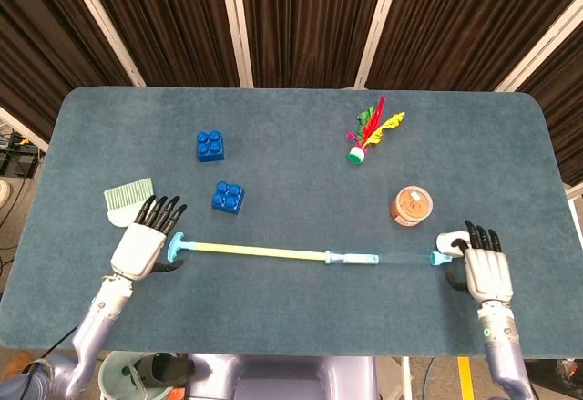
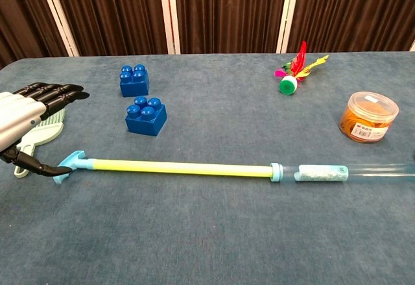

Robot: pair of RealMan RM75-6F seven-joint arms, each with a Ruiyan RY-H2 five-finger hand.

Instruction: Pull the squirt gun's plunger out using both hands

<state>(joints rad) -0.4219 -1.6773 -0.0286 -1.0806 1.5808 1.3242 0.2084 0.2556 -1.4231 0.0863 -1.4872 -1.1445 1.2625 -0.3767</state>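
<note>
Squirt gun (image 1: 301,255) stretched left to right along near table (image 1: 291,154); two blocks (image 1: 210,145) far left, jar (image 1: 411,206) right, shuttlecock (image 1: 369,132) beyond.

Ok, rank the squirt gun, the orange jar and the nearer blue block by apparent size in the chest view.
Largest to smallest:
1. squirt gun, by far the longest, spanning most of the frame
2. orange jar, clearly bigger than the block
3. nearer blue block.
</note>
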